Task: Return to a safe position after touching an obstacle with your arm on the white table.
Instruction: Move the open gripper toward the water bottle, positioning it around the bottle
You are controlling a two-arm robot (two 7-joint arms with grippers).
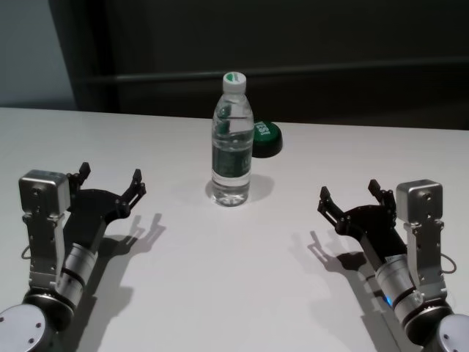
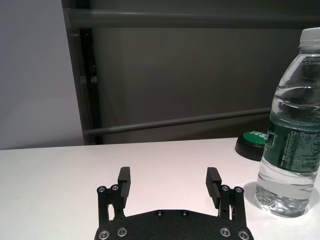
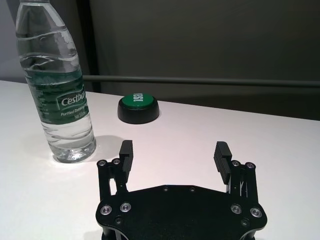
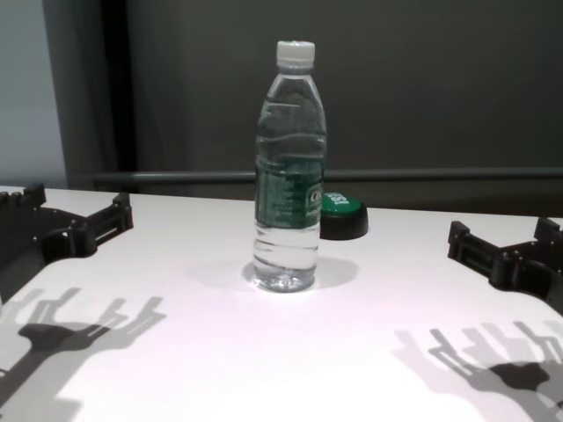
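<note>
The tall clear plastic water bottle with white cap and green label [image 1: 232, 143] stands upright on the broad white table [image 1: 242, 286], ahead and between the left gripper [image 1: 110, 182] and right gripper [image 1: 350, 194], both spread and empty. Judged: keep each arm low, well apart from it, withdrawing straight back.

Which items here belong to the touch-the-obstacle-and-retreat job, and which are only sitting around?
Part of the job:
water bottle, upright mid-table
white table
left gripper, open, apart from the bottle
right gripper, open, apart from the bottle

Just lying about:
black button with green top, behind the bottle
</note>
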